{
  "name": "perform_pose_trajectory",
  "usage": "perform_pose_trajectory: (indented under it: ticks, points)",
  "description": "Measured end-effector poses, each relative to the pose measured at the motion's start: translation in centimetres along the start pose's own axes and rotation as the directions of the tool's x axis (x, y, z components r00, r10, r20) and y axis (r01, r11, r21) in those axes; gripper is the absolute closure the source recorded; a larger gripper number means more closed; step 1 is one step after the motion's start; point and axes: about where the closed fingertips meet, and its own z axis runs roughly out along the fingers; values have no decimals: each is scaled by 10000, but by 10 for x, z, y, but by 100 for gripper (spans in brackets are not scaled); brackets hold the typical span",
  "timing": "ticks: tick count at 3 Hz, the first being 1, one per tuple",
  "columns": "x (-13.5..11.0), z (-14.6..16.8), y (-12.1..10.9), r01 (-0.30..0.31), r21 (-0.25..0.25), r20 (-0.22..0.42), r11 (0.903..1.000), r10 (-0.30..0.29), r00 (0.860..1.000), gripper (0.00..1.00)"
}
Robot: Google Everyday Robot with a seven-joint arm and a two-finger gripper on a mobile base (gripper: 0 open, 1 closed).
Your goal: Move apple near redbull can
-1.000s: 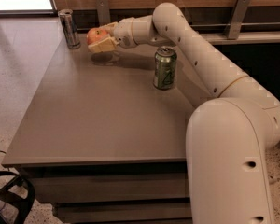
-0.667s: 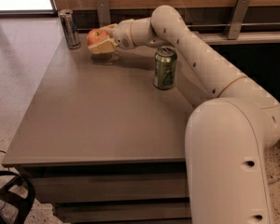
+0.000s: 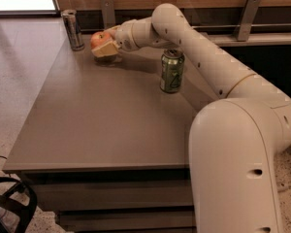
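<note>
The gripper (image 3: 106, 46) is at the far left of the table (image 3: 97, 130), its fingers pinching the apple (image 3: 100, 38) from the sides. The apple sits in that grip just right of the redbull can (image 3: 72, 29), near it but not touching. It seems to hang a little above the tabletop, judging by the shadow under it, though contact is hard to rule out.

The main risk is the can itself. It is tall and slim, and it stands close to the table's far left corner, so a further push to the left by the apple or the fingers could tip it or slide it off the edge. If the fingers let go while the apple is off the surface, the round fruit could roll, either into the can or away from it. The arm (image 3: 199, 52) also passes just behind the green can (image 3: 171, 71) (the shorter, wider one), so a low pull-back could clip it.

Count: one apple, one redbull can, one green can, one table, one arm with one gripper.
</note>
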Motion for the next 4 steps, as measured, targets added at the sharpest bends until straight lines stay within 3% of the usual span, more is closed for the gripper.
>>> perform_pose_trajectory:
  ticks: [1,4]
  points:
    - [10,3,-2,75,157,-915,9998,-60,9958,99]
    - [11,11,4,37,3,-831,10000,-37,9965,31]
